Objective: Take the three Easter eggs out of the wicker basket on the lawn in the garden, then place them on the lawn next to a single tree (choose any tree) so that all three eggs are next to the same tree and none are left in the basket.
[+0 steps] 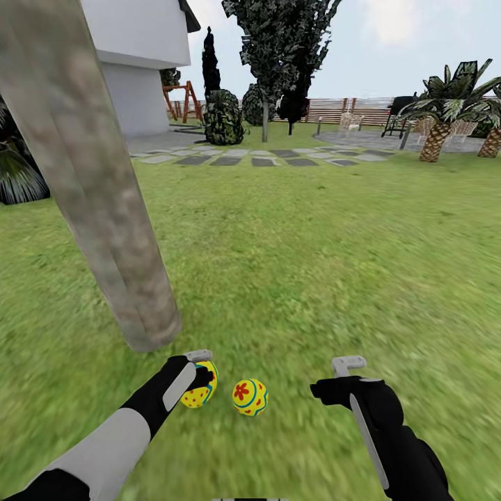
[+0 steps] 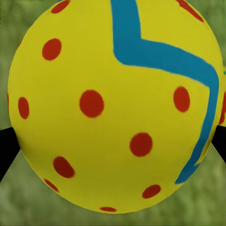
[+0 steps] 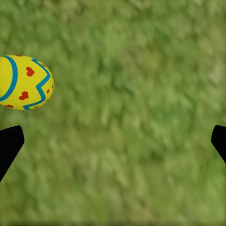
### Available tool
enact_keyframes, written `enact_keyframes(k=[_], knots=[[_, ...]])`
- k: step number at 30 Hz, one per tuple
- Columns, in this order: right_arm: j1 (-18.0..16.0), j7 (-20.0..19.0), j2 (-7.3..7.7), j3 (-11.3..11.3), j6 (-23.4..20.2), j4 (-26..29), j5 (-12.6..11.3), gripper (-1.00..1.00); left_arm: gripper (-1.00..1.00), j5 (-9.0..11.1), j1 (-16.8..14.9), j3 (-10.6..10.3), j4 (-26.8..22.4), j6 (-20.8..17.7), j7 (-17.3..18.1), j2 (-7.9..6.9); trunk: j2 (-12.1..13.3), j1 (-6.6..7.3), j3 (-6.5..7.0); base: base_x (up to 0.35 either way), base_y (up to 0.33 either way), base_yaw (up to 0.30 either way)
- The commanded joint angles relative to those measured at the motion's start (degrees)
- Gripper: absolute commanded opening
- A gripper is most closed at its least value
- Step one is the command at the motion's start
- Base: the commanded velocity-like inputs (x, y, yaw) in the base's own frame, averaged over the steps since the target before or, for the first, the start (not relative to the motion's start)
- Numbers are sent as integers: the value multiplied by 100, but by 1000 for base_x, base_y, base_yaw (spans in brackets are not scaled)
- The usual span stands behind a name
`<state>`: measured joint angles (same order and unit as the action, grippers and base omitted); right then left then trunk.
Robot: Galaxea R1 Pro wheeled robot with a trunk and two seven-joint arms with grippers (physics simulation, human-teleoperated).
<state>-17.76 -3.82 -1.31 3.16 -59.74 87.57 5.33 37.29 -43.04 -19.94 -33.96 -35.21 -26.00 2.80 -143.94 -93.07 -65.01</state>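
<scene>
Left gripper (image 1: 200, 372) is clamped on an Easter egg (image 1: 200, 387), low over the lawn (image 1: 313, 264), just beside the base of the tree trunk (image 1: 97, 188). Left wrist view: that held egg (image 2: 113, 106) fills almost the whole picture, yellow with red dots and a blue zigzag band, dark fingertips (image 2: 7, 150) pressed at either side, grass behind.

Second egg (image 1: 250, 397) lies on the grass between the two grippers, just beside the held one, apart from both grippers. Red flower mark faces up.

Right gripper (image 1: 341, 376) is spread wide with nothing between its fingers, hovering over bare grass to the right of the loose egg. Right wrist view: fingertips (image 3: 9, 143) sit at opposite edges of the picture, the second egg (image 3: 23, 82) lying off toward one side on the lawn, outside the fingers' gap.

Surroundings in the head view: mottled green lawn, grey stepping stones (image 1: 257, 156) further out, white house (image 1: 139, 56) behind the trunk, dark cypress-like trees (image 1: 278, 49), palms (image 1: 445, 118) at the right, slatted fence (image 1: 348, 108) at the back.

Wrist views give the grip detail and egg patterns; head view gives the tree-to-egg layout.
</scene>
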Motion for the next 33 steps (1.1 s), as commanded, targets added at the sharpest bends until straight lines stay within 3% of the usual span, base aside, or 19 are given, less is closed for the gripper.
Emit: enact_keyframes(k=[1,19,25,33], knots=[[-5,-40,-1,1,-26,6,56,100,-100,59,-3,-28,-10,-7,-54,-5,-2,1,-5,0,0,0],[-1,-40,-1,1,-26,6,56,100,-100,54,-3,-49,-6,307,-51,-7,-26,-45,-404,0,0,0],[0,-40,-1,5,-26,6,56,100,-100,50,-3,-214,-6,492,-53,-7,-34,-61,-537,0,0,0],[-2,-40,-1,9,-26,6,56,100,-100,50,-3,-246,-5,610,-54,-7,-45,-81,-714,0,0,0]])
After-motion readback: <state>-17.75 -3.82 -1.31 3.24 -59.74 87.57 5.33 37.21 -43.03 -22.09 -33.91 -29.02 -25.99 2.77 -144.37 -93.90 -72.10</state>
